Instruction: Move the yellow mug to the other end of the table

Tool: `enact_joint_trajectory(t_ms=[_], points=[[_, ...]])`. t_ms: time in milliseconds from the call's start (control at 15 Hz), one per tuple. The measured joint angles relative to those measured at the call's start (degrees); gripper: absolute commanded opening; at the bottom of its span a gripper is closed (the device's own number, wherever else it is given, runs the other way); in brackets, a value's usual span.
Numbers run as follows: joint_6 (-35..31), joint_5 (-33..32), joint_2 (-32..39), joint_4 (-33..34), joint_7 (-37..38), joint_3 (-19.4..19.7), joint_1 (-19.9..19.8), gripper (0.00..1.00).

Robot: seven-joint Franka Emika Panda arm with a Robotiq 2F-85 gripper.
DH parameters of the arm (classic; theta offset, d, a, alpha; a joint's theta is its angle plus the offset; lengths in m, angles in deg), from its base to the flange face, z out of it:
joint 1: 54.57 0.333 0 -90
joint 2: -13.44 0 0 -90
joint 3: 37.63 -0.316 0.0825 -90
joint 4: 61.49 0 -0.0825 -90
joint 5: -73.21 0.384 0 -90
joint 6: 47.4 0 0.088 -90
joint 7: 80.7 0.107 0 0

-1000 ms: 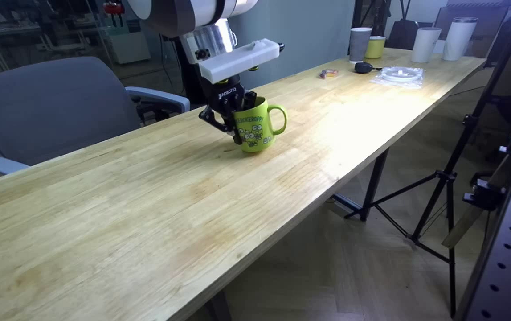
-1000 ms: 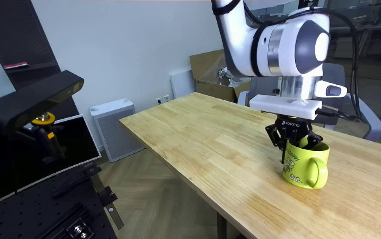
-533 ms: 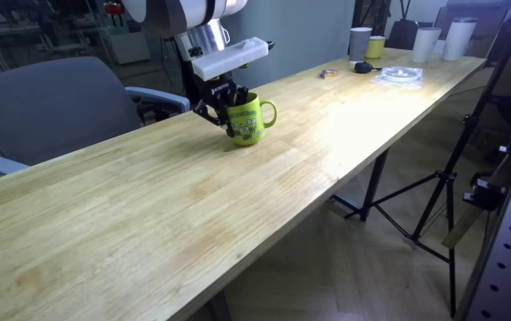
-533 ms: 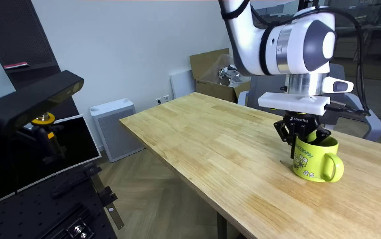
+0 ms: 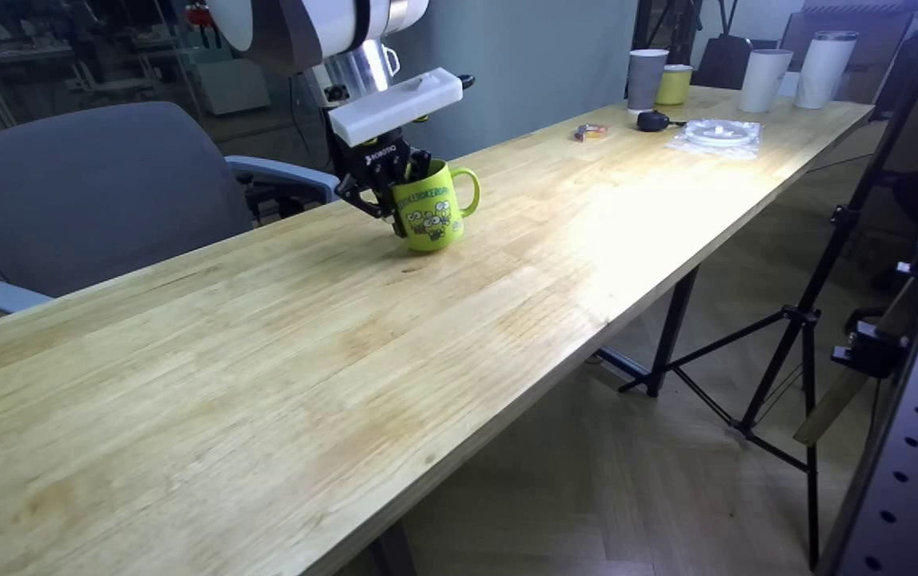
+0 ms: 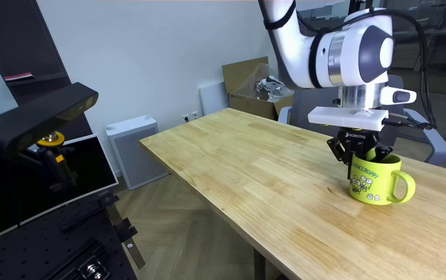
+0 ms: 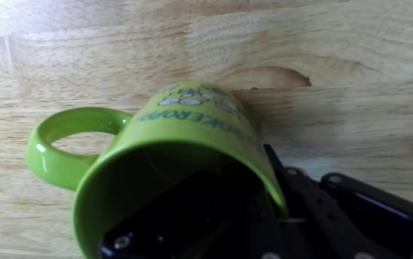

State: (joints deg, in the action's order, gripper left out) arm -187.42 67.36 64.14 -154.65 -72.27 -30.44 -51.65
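The yellow mug (image 5: 431, 214) is lime green-yellow with a frog print and a loop handle. It is over the long wooden table (image 5: 266, 384), near the chair-side edge, and shows in an exterior view (image 6: 372, 182) and the wrist view (image 7: 188, 127). My gripper (image 5: 405, 188) is shut on the mug's wall at the side away from the handle. One finger is inside the mug, mostly hidden in the dark; the other lies against the outside. The mug is slightly tilted. I cannot tell whether its base touches the table.
At one table end stand a grey cup (image 5: 646, 80), a pale yellow cup (image 5: 673, 85) and white containers (image 5: 766, 80). A bagged white ring (image 5: 719, 134), a small black object (image 5: 652, 121) and a tape roll (image 5: 590, 132) lie before them. A chair (image 5: 106, 200) stands alongside.
The gripper and mug have moved together toward the chair-side edge, leftward in an exterior view and rightward in the opposite-facing exterior view. A dark knot in the wood now shows beside the mug.
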Motion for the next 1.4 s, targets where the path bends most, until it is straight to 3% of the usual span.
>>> enact_joint_trajectory(t_ms=[800,1133,1200,1267,1400], points=[[-3.43,0.58,1.94,2.51,3.24,0.40,0.37,0.03],[-3.43,4.52,1.56,2.55,0.86,-2.12,-1.89,0.03],[-3.43,5.40,1.47,2.54,0.09,-2.88,-2.50,0.35],[-3.44,6.06,1.43,2.54,-0.54,-3.45,-2.96,0.36],[-3.53,6.53,1.38,2.46,-0.93,-3.93,-3.36,0.49]])
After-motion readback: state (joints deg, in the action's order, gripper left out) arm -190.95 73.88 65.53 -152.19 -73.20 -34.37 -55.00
